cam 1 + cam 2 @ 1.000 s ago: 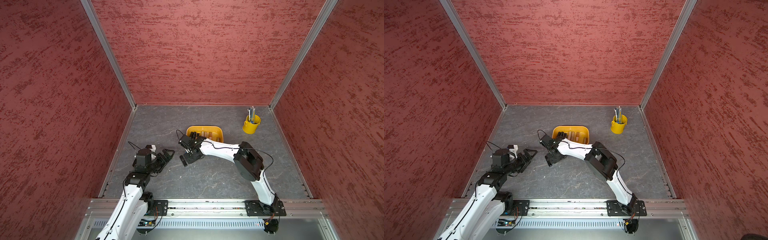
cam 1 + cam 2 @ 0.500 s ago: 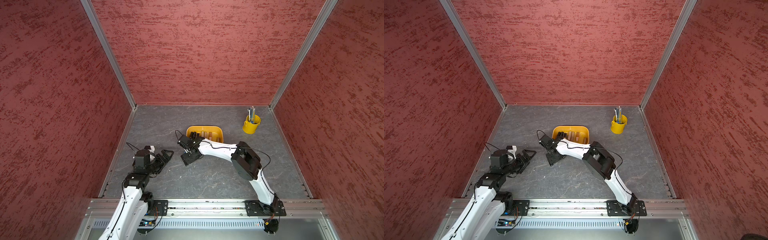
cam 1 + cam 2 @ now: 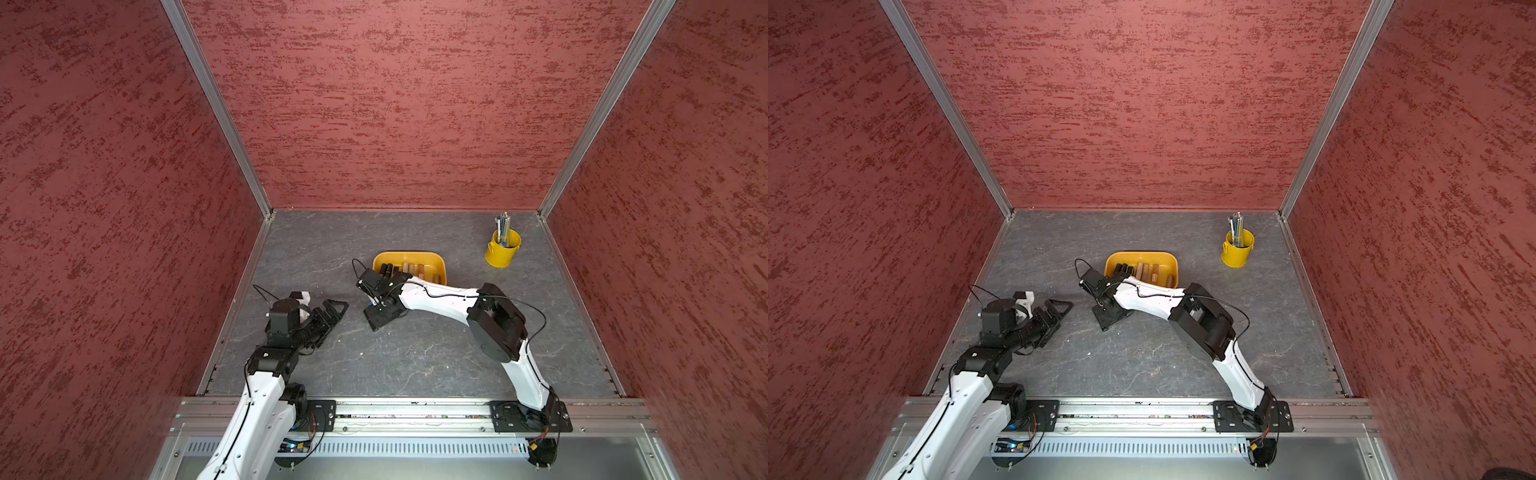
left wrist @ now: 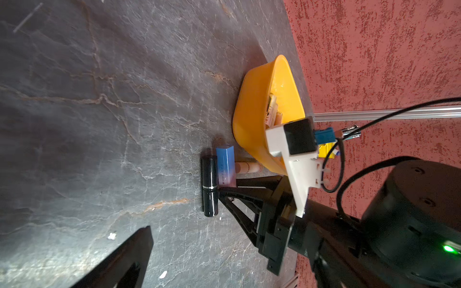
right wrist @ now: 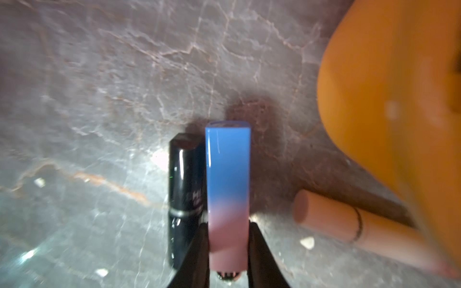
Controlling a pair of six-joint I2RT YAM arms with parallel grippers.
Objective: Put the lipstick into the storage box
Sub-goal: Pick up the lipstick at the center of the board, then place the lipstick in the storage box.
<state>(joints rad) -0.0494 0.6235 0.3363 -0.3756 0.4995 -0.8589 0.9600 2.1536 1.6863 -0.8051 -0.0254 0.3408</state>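
My right gripper (image 5: 228, 239) is shut on the pink end of a square blue-and-pink lipstick (image 5: 228, 174), low at the table. A black lipstick (image 5: 184, 189) lies right beside it, and a peach lipstick tube (image 5: 349, 224) lies on the other side, by the box wall. The mustard-yellow storage box (image 3: 415, 257) stands just behind them with several tubes inside. The left wrist view shows the blue lipstick (image 4: 225, 164), the black one (image 4: 210, 185) and the box (image 4: 252, 119). My left gripper (image 3: 326, 318) is open and empty, to the left of the right gripper (image 3: 376, 320).
A small yellow pen cup (image 3: 503, 249) with pens stands at the back right corner, also seen in a top view (image 3: 1237, 249). Red walls close in the left, back and right sides. The right arm stretches across the table's middle toward the box.
The right jaws have closed the last bit onto the blue-and-pink lipstick. Both arms have hardly shifted.
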